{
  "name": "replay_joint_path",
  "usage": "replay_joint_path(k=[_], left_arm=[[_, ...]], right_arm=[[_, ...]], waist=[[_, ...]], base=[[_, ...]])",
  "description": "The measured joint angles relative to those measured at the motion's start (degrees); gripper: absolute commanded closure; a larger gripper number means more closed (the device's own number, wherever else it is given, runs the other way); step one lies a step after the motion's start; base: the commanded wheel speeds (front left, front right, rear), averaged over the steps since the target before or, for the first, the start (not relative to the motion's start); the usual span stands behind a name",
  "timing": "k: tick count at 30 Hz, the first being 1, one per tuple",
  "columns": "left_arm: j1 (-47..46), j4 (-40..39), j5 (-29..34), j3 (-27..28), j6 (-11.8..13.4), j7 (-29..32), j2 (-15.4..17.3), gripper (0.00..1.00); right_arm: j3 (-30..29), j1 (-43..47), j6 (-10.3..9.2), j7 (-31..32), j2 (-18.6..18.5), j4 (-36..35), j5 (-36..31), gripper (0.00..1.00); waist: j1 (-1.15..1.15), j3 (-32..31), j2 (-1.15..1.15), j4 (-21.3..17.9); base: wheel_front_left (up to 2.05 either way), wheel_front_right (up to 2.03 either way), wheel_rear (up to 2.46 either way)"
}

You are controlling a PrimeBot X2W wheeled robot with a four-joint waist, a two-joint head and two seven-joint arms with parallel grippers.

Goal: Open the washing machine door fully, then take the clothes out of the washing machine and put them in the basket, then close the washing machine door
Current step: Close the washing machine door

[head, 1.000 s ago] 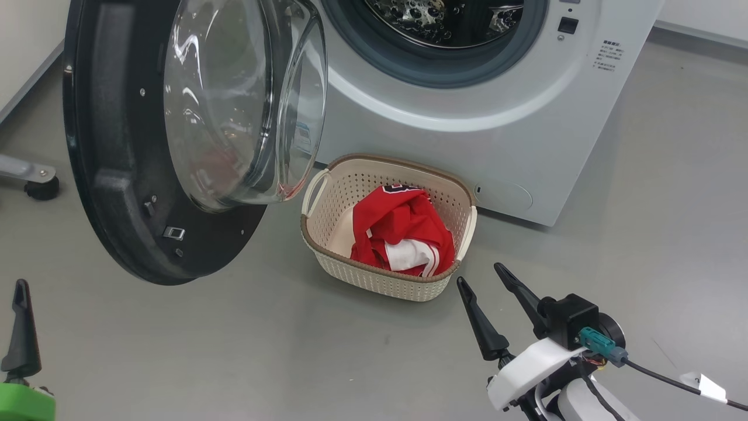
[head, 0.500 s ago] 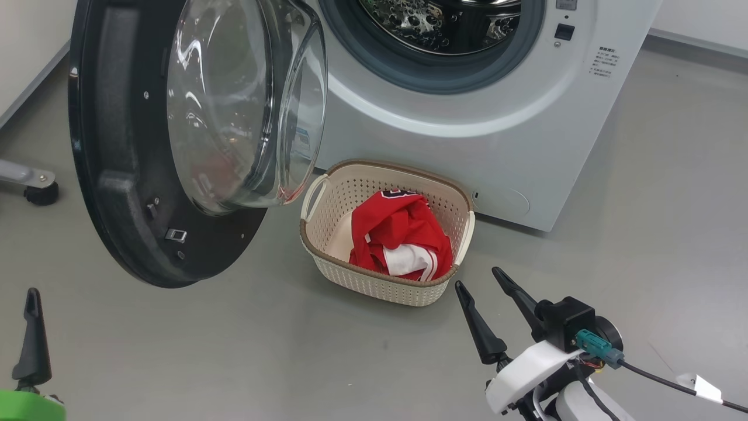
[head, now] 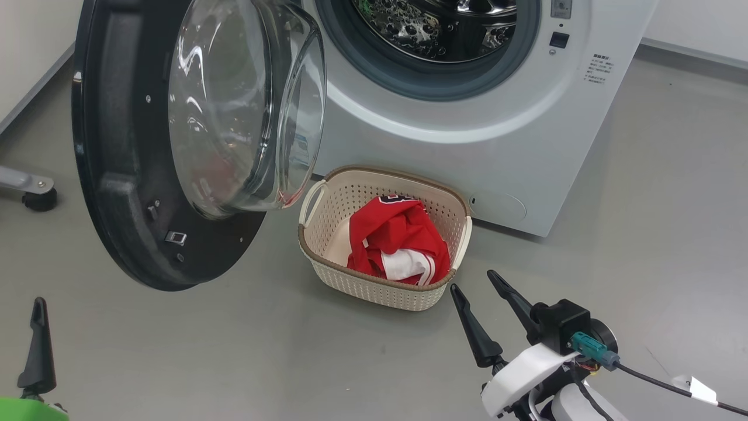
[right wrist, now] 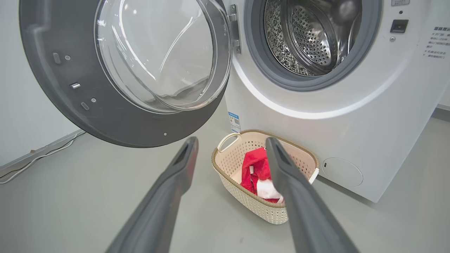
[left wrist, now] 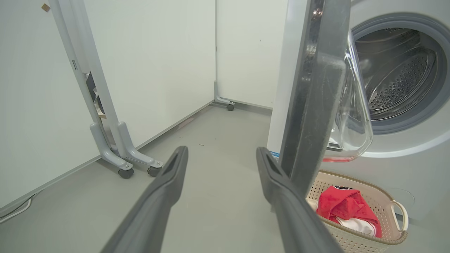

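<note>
Black-rimmed washing machine door [left wrist: 316,105] stands edge-on just ahead-right of the nearer left end effector [left wrist: 221,154], spread wide, empty.

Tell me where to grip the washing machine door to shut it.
Pinch the washing machine door by its black rim's free edge near the latch, opposite the hinge. It stands edge-on before the open left tool, so probably come from the robot's left.

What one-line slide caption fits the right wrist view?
Open washing machine door, red clothes in the basket before the washing machine, right tool open and holding nothing.
</note>
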Motion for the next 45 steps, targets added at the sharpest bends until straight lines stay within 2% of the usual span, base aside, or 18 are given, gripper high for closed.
replay_joint_path(k=[45], left_arm=[[0.0, 0.1, -0.3, 0.1, 0.0, -0.4, 0.4, 0.0]], right_arm=[[-0.7, 0.0, 0.0, 0.0, 0.1, 0.0, 0.0, 0.0]], waist=[[0.0, 1.4, 0.0, -0.1]], base=[[0.0, 0.0, 0.0]])
